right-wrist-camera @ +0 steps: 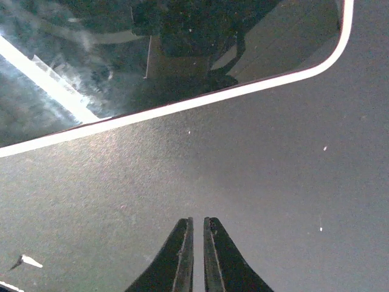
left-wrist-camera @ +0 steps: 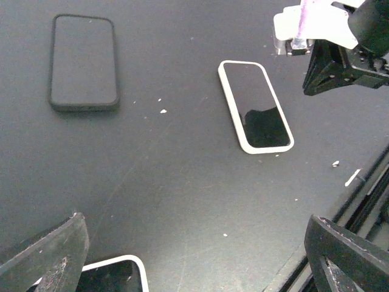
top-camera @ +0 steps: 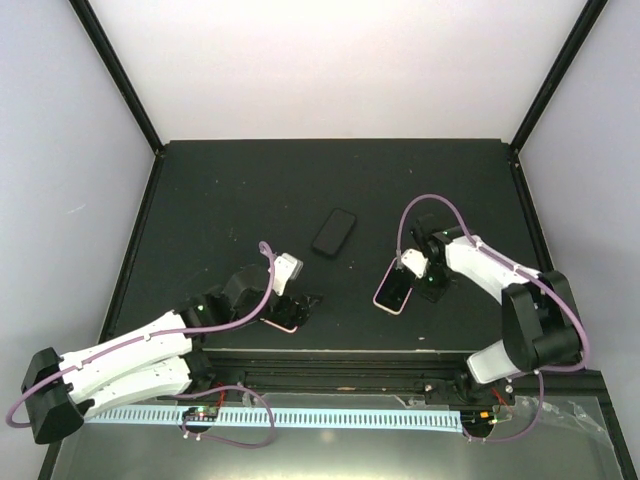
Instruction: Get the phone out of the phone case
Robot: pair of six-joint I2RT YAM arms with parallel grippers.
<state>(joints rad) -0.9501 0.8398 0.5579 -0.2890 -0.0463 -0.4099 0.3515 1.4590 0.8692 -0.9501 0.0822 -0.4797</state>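
Observation:
A phone in a white-rimmed case point(top-camera: 394, 290) lies screen up on the black table, right of centre; it also shows in the left wrist view point(left-wrist-camera: 255, 105) and fills the top of the right wrist view point(right-wrist-camera: 182, 55). My right gripper point(top-camera: 436, 288) is shut and empty, resting low just beside that phone's right edge point(right-wrist-camera: 197, 230). A second white-rimmed phone point(top-camera: 283, 320) lies under my left gripper point(top-camera: 298, 305), which is wide open above it; only its corner point(left-wrist-camera: 115, 277) shows between the fingers point(left-wrist-camera: 48, 255).
A matte black phone or case point(top-camera: 334, 232) lies flat at mid table, also in the left wrist view point(left-wrist-camera: 83, 62). The table's front rail point(top-camera: 330, 365) runs close in front of both phones. White walls and black frame posts surround the table.

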